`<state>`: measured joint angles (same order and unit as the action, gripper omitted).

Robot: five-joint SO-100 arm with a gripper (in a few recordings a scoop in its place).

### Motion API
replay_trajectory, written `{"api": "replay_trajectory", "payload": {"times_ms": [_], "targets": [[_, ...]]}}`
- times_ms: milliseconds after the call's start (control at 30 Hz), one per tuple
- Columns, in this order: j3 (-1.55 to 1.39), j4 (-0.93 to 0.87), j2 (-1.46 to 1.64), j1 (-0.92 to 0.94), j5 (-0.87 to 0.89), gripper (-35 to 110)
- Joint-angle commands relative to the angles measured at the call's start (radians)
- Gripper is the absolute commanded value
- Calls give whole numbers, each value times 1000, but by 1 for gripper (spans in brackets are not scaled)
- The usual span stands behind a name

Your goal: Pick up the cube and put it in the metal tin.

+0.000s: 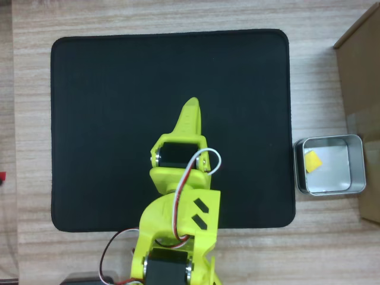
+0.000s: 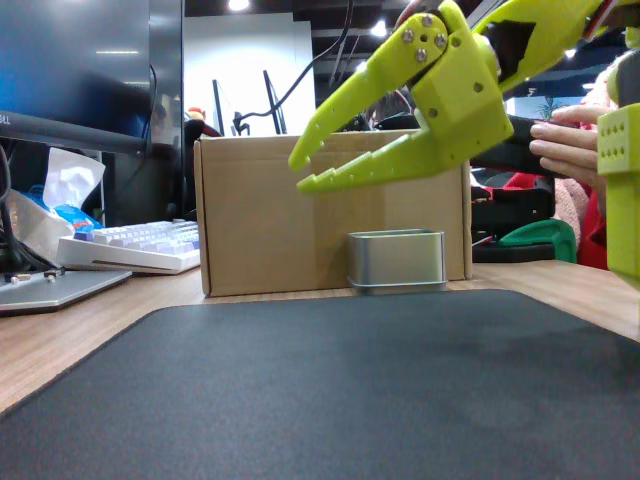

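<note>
The cube [image 1: 312,161] lies inside the tin [image 1: 357,142], against its left wall in the overhead view, and we see it tilted. The tin sits on the table [image 1: 178,18] just right of the black mat [image 1: 107,89], beside a cardboard box [image 2: 260,215]. We find the jaws [image 2: 303,168] parted and empty, raised above the mat.

Even, diffuse room light is falling from above; ceiling lamps [image 2: 238,4] are glowing in the fixed view. Overhead view is looking soft, slightly blurred. Metal tin [image 1: 358,166] is glaring pale. Shadows are staying faint.
</note>
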<state>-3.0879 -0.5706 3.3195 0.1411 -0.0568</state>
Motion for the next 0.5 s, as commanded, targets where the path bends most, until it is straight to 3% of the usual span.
{"api": "replay_trajectory", "payload": {"times_ms": [0,333,467], "targets": [[-12,-9,38,8,-9,0],[-12,-256,43,-6,-9,0],[-12,-256,43,41,14,0]]}}
